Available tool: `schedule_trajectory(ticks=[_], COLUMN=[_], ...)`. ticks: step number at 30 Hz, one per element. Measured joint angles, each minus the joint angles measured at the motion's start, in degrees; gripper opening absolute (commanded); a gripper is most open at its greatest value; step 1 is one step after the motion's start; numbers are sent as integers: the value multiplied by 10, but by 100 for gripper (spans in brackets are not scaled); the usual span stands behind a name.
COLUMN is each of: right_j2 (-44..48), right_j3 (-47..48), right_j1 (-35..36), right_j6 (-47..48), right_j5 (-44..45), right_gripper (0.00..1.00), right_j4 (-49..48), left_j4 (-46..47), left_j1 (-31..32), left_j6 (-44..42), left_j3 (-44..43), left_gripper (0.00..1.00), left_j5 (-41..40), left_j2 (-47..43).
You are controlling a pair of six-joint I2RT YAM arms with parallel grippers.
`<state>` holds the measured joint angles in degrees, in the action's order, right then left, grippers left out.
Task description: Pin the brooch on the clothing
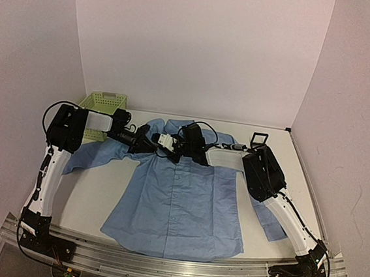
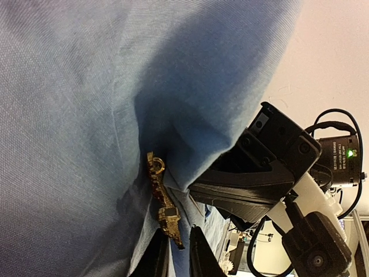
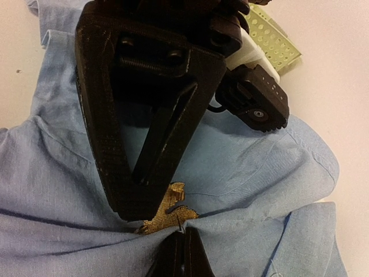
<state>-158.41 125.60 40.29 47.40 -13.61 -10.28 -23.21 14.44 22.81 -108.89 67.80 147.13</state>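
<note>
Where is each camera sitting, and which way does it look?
Top camera: up high behind the arms, looking down and forward at the shirt on the table; the left arm and right arm show.
Left wrist camera: on the left wrist, looking along the left tool, close on the brooch and shirt.
Right wrist camera: on the right wrist, looking down past the right tool at the brooch.
Shared: both wrist views see the brooch and the other arm's tool.

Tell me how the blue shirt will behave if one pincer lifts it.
Probably floppy: the shirt bunches into soft folds where the right pincer pinches it. Likely light, as that small pinch tents the cloth. Pushed, it would probably wrinkle rather than slide whole.
</note>
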Motion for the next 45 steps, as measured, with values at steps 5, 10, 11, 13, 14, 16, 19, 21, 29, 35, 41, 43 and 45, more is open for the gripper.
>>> schedule_trajectory(ticks=[5, 10, 11, 13, 14, 16, 19, 21, 29, 35, 41, 43, 45], right_j2=[0, 0, 0, 0, 0, 0, 0, 0, 0, 0, 0, 0, 0], right_j3=[0, 0, 0, 0, 0, 0, 1, 1, 1, 4, 9, 10, 12], right_j1=[0, 0, 0, 0, 0, 0, 0, 0, 0, 0, 0, 0, 0], right_j6=[1, 2, 2, 2, 3, 4, 4, 5, 11, 14, 14, 14, 14], right_j5=[1, 2, 2, 2, 2, 2, 3, 4, 14, 20, 23, 24, 27], right_gripper=[0, 0, 0, 0, 0, 0, 0, 0, 0, 0, 0, 0, 0], right_j4=[0, 0, 0, 0, 0, 0, 0, 1, 1, 7, 15, 17, 19], left_j4=[-23, -38, -39, -39, -39, -43, -55, -61, -91, -116, -129, -133, -137], left_j1=[0, 0, 0, 0, 1, 3, 7, 10, 20, 25, 29, 30, 31], left_j6=[4, 7, 7, 7, 6, 0, -22, -40, -112, -156, -181, -185, -187], left_j3=[-12, -24, -25, -25, -25, -27, -36, -42, -72, -90, -94, -100, -104], left_gripper=[0, 0, 0, 0, 0, 0, 0, 0, 0, 0, 0, 0, 0], left_j5=[-25, -46, -47, -48, -48, -50, -62, -72, -108, -120, -122, -123, -125], left_j2=[0, 3, 3, 3, 3, 3, 3, 3, 3, 4, 4, 4, 4])
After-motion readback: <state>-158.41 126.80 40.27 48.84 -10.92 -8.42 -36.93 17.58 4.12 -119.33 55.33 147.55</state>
